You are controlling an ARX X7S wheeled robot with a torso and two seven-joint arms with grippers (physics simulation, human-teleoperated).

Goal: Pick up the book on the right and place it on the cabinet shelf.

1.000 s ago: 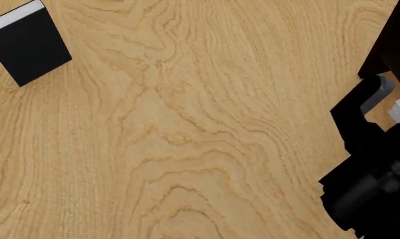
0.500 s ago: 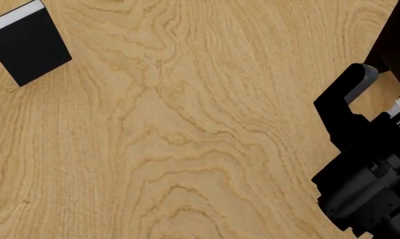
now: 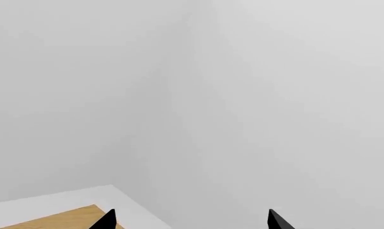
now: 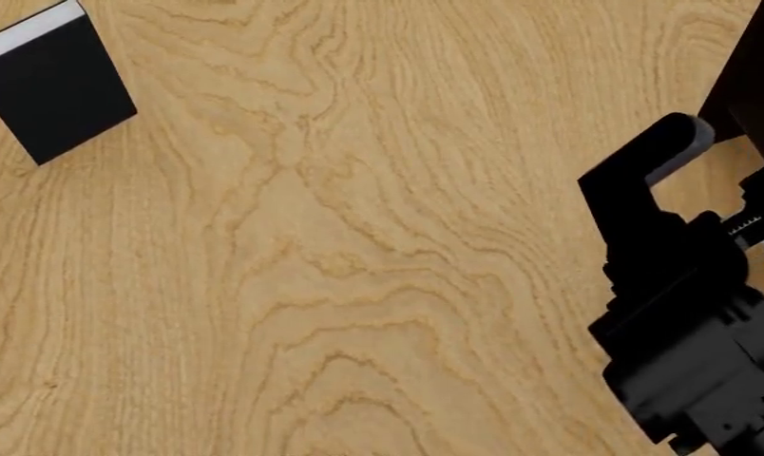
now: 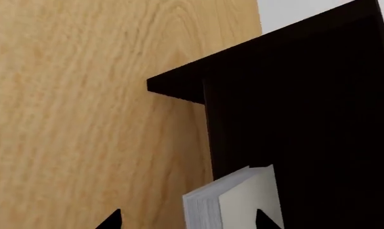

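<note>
Left wrist view: left tool [image 3: 188, 222] faces blank wall, tips well apart, nothing between them. Head view: right tool [image 4: 724, 204] by the dark cabinet [image 4: 756, 71], fingers spread wide; black book [image 4: 55, 84] far across the tabletop [image 4: 356, 266]. Right wrist view: book [image 5: 233, 202] leans against cabinet shelf [image 5: 294, 95], between open tips, ungripped. Risk: it could topple off if the tool clips it.
</note>
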